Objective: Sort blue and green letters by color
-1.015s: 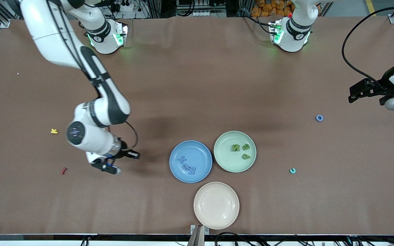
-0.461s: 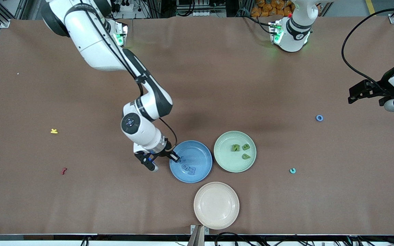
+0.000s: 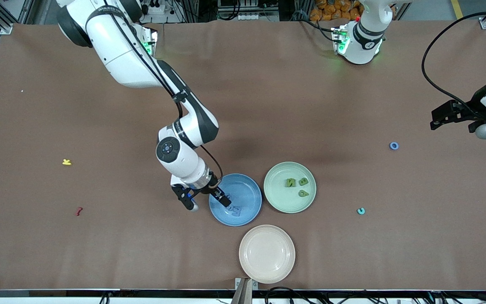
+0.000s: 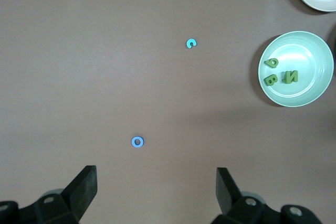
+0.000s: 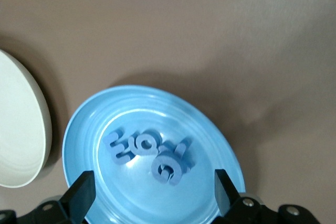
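My right gripper (image 3: 206, 201) hangs open over the blue plate (image 3: 245, 185), at its edge toward the right arm's end. Nothing sits between its fingers (image 5: 81, 195). Several blue letters (image 5: 168, 165) lie in the blue plate (image 5: 136, 106), one propped on another. Three green letters (image 3: 297, 185) lie in the green plate (image 3: 281, 202), which stands beside the blue plate. A blue ring letter (image 3: 394, 145) lies on the bare table toward the left arm's end. My left gripper (image 3: 435, 118) waits open above the table there, with the blue ring (image 4: 137, 141) ahead of its fingers (image 4: 84, 187).
A teal letter (image 3: 360, 210) lies on the table near the green plate. An empty cream plate (image 3: 267, 270) stands nearest the front camera. A yellow letter (image 3: 66, 161) and a red squiggle (image 3: 78, 211) lie toward the right arm's end.
My right arm swung from near the red squiggle to the blue plate carrying a blue letter. Its gripper has opened, and the letter now lies in the plate. The left arm stayed put.
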`<state>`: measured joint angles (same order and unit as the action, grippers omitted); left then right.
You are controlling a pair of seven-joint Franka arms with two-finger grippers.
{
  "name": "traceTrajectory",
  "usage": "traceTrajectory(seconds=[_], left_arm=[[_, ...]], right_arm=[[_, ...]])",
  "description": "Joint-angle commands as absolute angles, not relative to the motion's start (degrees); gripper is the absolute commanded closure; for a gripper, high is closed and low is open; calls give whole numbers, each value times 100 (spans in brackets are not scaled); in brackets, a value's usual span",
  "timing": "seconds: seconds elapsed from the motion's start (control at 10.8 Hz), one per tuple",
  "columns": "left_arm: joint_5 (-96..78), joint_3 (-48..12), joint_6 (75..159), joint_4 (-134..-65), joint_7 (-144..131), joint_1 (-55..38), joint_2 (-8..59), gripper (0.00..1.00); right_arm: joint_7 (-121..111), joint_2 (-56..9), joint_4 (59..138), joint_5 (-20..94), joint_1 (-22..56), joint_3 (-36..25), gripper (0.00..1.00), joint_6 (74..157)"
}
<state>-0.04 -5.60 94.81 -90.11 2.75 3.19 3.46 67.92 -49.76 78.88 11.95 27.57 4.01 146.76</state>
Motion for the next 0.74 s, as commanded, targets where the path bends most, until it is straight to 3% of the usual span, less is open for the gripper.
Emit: traceTrajectory(seconds=[0.0, 0.37, 0.65], left_arm=[[-114, -554, 9492, -8921, 193, 343, 378, 0], [-114, -554, 9501, -8921, 202, 352, 378, 0], [-114, -554, 9501, -8921, 193, 352, 378, 0]], right_arm=[[5823, -4966, 7778, 636, 2428, 369, 0, 14285], [3810, -4659, 7822, -44, 1558, 290, 0, 12932], [2623, -4089, 8593, -53, 1100, 185, 0, 12841]])
